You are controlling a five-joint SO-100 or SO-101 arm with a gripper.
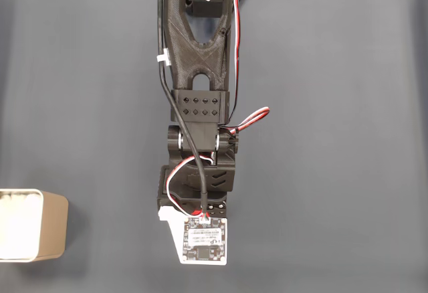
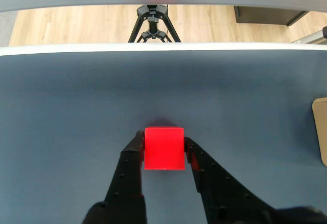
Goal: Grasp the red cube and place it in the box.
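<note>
Even, soft light; sharp, glare-free.

Small red cube (image 2: 164, 148) sitting between the black two-finger gripper (image 2: 164, 150) on the dark blue-grey table (image 2: 66, 111).

In the wrist view, one finger is lying at each side of the cube; a black tripod (image 2: 152, 23) is standing beyond the table's far edge. In the fixed view, the beige rounded box (image 1: 40, 229) is resting at lower left, well apart from the black printed arm (image 1: 200, 106) at centre.
</note>
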